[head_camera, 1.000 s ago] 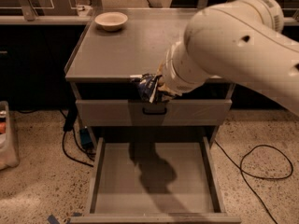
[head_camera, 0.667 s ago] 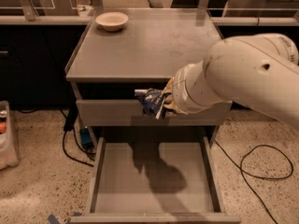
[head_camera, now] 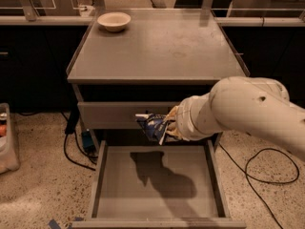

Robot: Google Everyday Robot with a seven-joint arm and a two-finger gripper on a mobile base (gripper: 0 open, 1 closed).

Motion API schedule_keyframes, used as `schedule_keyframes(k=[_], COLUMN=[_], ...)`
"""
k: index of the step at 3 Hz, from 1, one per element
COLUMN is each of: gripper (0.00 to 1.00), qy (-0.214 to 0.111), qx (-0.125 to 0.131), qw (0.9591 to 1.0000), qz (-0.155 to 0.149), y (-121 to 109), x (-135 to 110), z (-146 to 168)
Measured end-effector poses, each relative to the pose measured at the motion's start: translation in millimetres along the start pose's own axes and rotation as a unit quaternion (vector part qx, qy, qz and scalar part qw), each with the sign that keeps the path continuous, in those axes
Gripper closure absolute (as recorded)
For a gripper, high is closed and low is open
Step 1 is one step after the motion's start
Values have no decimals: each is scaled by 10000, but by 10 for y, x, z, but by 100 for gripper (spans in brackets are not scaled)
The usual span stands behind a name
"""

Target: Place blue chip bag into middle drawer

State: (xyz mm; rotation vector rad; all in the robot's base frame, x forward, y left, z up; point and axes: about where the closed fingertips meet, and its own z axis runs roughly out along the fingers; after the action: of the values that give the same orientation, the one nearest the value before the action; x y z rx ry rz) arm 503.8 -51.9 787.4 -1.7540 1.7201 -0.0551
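The blue chip bag [head_camera: 153,126] is dark blue with white ends and hangs in front of the closed top drawer front, above the back of the open middle drawer [head_camera: 157,185]. The gripper [head_camera: 167,126] is shut on the blue chip bag, at the end of the big white arm [head_camera: 238,113] that comes in from the right. The drawer is pulled far out; its flat grey floor holds only the arm's shadow.
A cream bowl [head_camera: 114,21] sits at the back left of the cabinet top [head_camera: 157,46]. A black cable [head_camera: 267,175] lies on the speckled floor at right. A bin [head_camera: 5,142] stands at the left edge.
The arm has moved down and to the right, carrying the bag from the cabinet's front edge down to in front of the top drawer front, over the open drawer.
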Motion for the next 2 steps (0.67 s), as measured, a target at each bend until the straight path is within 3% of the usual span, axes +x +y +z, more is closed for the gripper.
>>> schedule_keyframes(k=[1, 2], gripper=[100, 100], qy=[-195, -195], qx=[-167, -167], qw=[9997, 9997], qz=[-40, -40], y=[142, 142], x=[123, 123], z=[590, 590])
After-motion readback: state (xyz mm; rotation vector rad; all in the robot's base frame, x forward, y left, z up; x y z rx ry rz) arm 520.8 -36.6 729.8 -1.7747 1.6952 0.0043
